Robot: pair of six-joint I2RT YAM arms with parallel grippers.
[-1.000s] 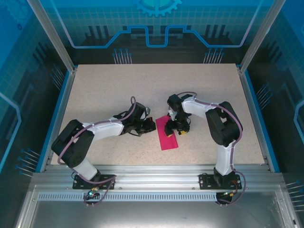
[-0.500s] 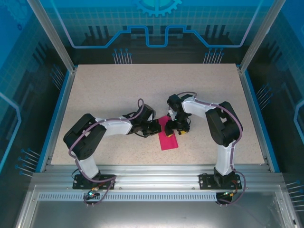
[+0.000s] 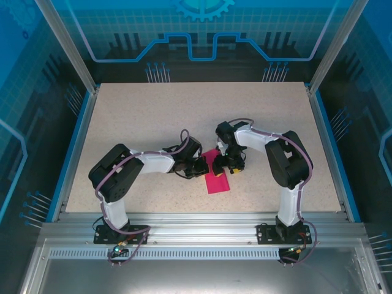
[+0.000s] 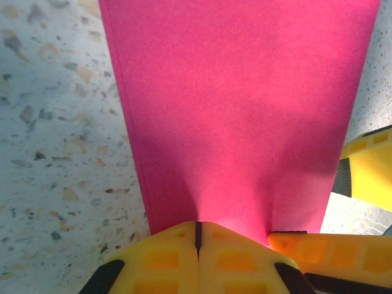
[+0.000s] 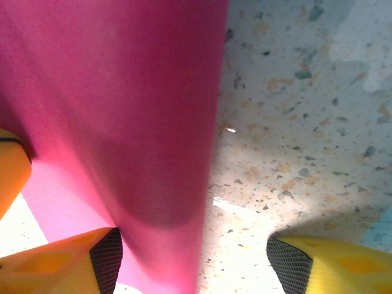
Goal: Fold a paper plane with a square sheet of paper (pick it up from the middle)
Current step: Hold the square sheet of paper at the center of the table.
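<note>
The sheet of paper point(image 3: 218, 179) is magenta and lies flat on the table as a long narrow rectangle, not in the shape of a paper plane. My left gripper point(image 3: 200, 166) is shut, and its yellow tips point(image 4: 197, 236) press down on the paper point(image 4: 245, 104) at its left edge. My right gripper point(image 3: 228, 163) is open astride the paper's right edge. One of its pads point(image 5: 108, 260) is over the paper point(image 5: 116, 92) and the other pad point(image 5: 293, 264) is over bare table. Nothing is pinched between them.
The speckled table point(image 3: 153, 116) is ringed by a blue rim point(image 3: 78, 144) and see-through walls. Both arms bend in toward the middle, with their grippers close together. A right-gripper finger point(image 4: 367, 174) shows beside the paper in the left wrist view.
The left arm has swung right until its shut tips reached the paper's left edge. The right arm and the paper have not moved.
</note>
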